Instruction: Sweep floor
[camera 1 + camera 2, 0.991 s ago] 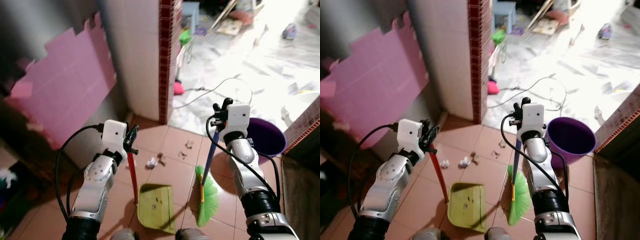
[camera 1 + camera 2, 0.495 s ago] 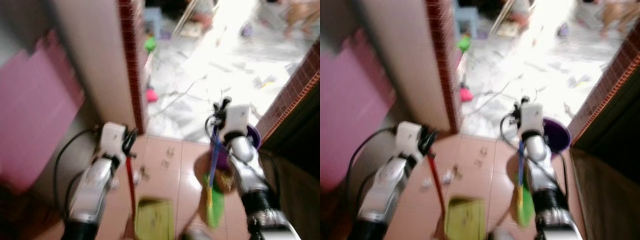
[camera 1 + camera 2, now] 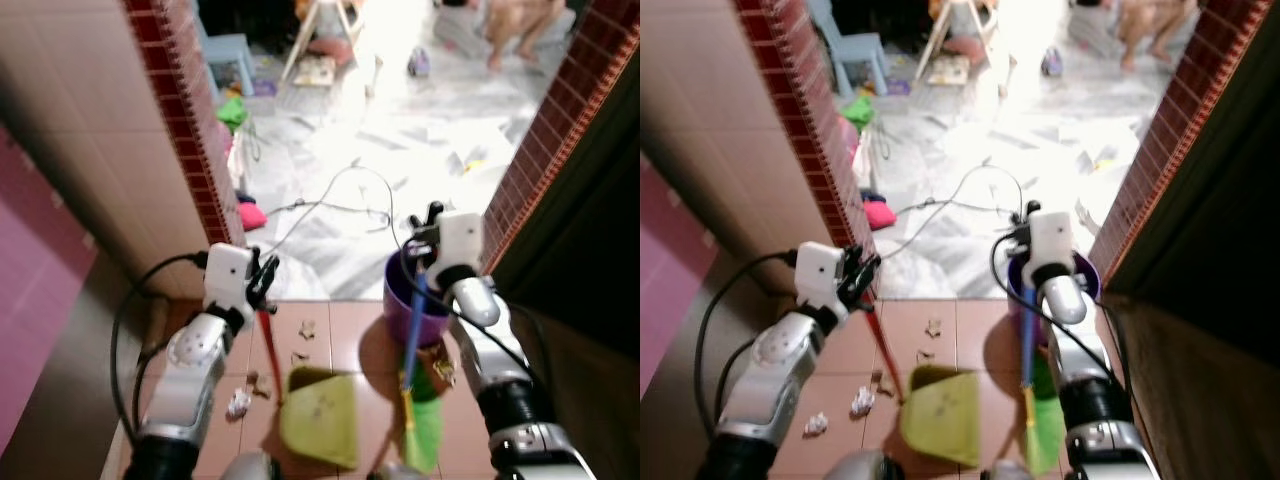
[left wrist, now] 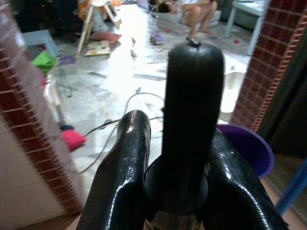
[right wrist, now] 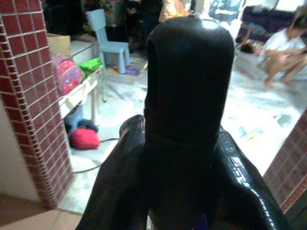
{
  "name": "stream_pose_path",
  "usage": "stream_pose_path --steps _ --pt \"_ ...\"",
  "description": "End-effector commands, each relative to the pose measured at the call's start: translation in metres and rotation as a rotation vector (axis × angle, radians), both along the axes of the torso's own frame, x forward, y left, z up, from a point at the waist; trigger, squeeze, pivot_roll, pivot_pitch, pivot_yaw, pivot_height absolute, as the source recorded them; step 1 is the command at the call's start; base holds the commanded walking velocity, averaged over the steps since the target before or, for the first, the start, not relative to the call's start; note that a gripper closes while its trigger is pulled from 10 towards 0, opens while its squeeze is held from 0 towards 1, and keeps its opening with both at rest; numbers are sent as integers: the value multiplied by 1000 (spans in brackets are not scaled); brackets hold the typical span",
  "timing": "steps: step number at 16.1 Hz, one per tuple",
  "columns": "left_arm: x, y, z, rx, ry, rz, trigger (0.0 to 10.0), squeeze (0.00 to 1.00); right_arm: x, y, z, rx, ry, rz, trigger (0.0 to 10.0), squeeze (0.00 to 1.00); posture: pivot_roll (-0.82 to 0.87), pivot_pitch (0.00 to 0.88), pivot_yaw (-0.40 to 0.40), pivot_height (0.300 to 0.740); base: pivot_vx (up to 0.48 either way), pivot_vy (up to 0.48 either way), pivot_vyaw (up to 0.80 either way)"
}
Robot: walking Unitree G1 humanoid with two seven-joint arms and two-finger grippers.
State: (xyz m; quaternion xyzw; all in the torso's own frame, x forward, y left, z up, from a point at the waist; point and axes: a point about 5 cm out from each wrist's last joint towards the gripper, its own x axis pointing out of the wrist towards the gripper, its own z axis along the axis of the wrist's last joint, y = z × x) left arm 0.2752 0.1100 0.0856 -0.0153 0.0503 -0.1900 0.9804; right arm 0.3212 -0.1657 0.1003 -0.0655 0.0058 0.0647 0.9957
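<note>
Left end effector (image 3: 262,283) clamps red-handled green dustpan (image 3: 320,418), right end effector (image 3: 424,236) clamps blue-handled green broom (image 3: 421,436)

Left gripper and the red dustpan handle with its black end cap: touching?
Touching. In the left wrist view the left gripper has both black fingers pressed against the handle's black cap, no gap visible.

Broom (image 3: 420,432) bristles in view — dustpan (image 3: 320,417) blurred, contents unreadable.
</note>
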Motion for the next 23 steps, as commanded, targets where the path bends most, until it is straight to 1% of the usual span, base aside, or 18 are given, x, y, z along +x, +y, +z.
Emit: stream_pose_path --steps 1,4,5,6,7,8,9,10,11,12,13,14,16,20,21,23 --pt "0 -5 1 -8 2 -21 10000 0 -3 -2 -4 13 30 4 10000 0 -110 0 51 740 0 0 0" --pt "0 -6 1 -9 4 -29 10000 0 -5 5 -8 32 62 43 10000 0 -109 0 51 740 0 0 0" --pt "1 -6 0 -8 9 -34 10000 0 -7 7 -12 59 109 57 10000 0 -109 0 49 740 0 0 0" --pt "0 -7 0 -7 10 -36 10000 0 -8 7 -13 66 130 63 10000 0 -109 0 49 740 0 0 0" --pt "0 -7 0 -5 12 -37 10000 0 -11 6 -17 69 175 61 10000 0 -114 0 50 740 0 0 0" --pt "1 -7 -1 1 17 -32 10000 0 -17 0 -19 17 188 32 10000 0 -118 0 51 740 0 0 0" --pt "1 -6 -3 6 23 -20 10000 0 -20 -7 -16 -42 157 -16 10000 0 -118 0 51 740 0 0 0" --pt "2 -5 -4 6 28 -12 10000 0 -22 -13 -14 -65 127 -65 10000 0 -123 0 55 740 0 0 0" --pt "2 -4 -4 8 29 -13 10000 0 -23 -16 -12 -75 115 -98 10000 0 -127 0 56 740 0 0 0" --pt "2 -4 -5 9 29 -12 10000 0 -24 -24 -8 -87 89 -168 10000 0 -129 0 58 740 0 0 0" --pt "2 -3 -5 8 30 -5 10000 0 -24 -25 -7 -76 83 -182 10000 0 -131 0 59 740 0 0 -694" --pt "3 -3 -5 -1 36 2 10000 0 -25 -24 -5 -62 83 -183 10000 0 -134 0 62 740 0 0 -800" --pt "5 -4 -5 -37 53 3 10000 0 -24 -22 -3 -67 78 -179 10000 0 -135 0 62 740 0 0 -800" --pt "2 -8 -5 -41 50 -36 10000 0 -19 -18 -1 -56 74 -163 10000 0 -132 0 55 740 0 0 -752" --pt "1 -10 -5 -48 54 -43 10000 0 -19 -18 0 -53 76 -159 10000 0 -129 0 53 740 0 0 -463" --pt "-1 -13 -6 -55 64 -62 10000 0 -17 -12 1 -31 74 -112 10000 0 -131 0 53 740 0 0 0"
